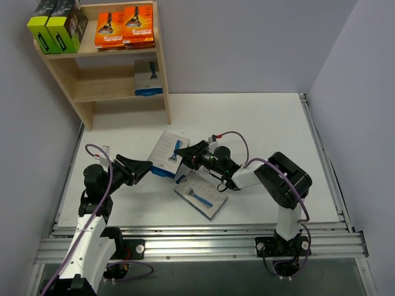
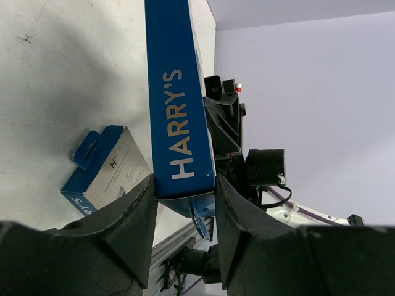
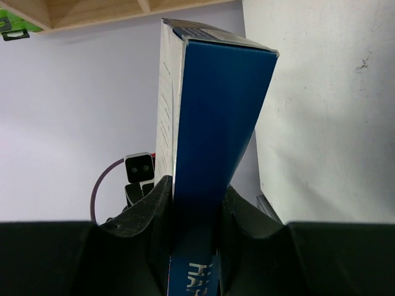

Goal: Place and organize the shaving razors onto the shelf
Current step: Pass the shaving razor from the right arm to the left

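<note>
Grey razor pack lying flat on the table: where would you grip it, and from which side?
Probably from above, pinching across its two long edges near mid-length. The grey pack lies flat with its broad face up, so only that narrower span looks pinchable. Its near end lies clear of the held pack.

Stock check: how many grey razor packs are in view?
3: shelved pack on the lower tier of the shelf; loose pack flat on the table; held pack between left claw and right claw. Others may hide behind the shelved one.
</note>
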Motion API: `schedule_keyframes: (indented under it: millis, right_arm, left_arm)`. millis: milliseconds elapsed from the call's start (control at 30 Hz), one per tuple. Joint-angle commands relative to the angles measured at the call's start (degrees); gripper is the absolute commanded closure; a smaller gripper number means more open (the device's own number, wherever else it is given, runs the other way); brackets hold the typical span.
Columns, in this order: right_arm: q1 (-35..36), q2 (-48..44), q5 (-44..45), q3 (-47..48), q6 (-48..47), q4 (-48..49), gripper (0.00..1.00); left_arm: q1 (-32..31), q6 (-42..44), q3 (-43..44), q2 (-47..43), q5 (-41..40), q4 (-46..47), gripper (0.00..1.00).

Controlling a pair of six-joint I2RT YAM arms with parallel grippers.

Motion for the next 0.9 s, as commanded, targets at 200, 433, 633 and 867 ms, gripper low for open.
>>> schedule_keyframes:
  millis: [200, 433, 633, 867]
  right_arm:
    - [0.9, 1.8, -3.9, 2.5, -1.4, 22.5, 1.0]
    - [1.0, 2.6, -4.4, 2.9, -1.6, 23.1, 1.0]
    - [1.1, 2.5, -4.9, 3.7, -2.8, 23.5, 1.0]
    - [1.4, 2.0, -5.7, 4.1, -4.8, 23.9, 1.0]
  left_arm:
    - [2.9, 0.0, 0.5, 1.3, 2.9, 5.8, 0.45]
    - [3.7, -1.1, 0.1, 2.2, 4.1, 7.4, 0.35]
    - [3.9, -1.7, -0.4, 2.7, 4.9, 8.2, 0.35]
    - [4.0, -3.8, -0.9, 4.9, 6.7, 10.4, 0.45]
